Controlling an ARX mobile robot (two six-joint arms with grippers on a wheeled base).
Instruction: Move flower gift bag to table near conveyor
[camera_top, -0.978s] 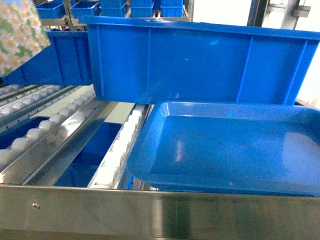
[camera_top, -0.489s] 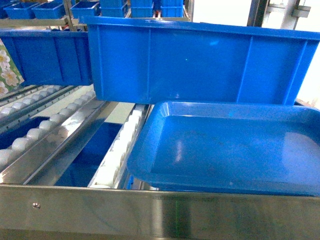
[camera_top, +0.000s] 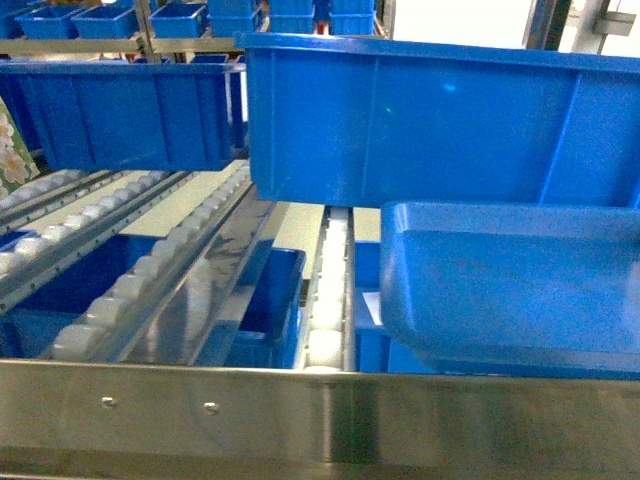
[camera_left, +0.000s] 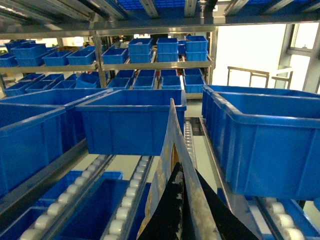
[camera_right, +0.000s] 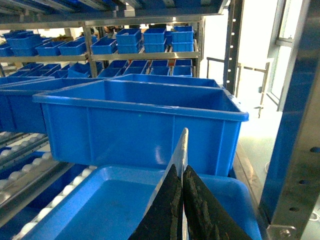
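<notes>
Bag's lifted but not delivered: left gripper (camera_left: 181, 200) pinches the flower gift bag (camera_left: 170, 165) over the conveyor (camera_top: 170, 270). Right gripper (camera_right: 181, 200) is shut and, probably, empty. Table not in view.

Head view: two large blue bins (camera_top: 440, 120) (camera_top: 120, 110) on one roller conveyor (camera_top: 150, 270), one blue tray (camera_top: 510, 290), one floral gift bag (camera_top: 10, 150) at left edge.
</notes>
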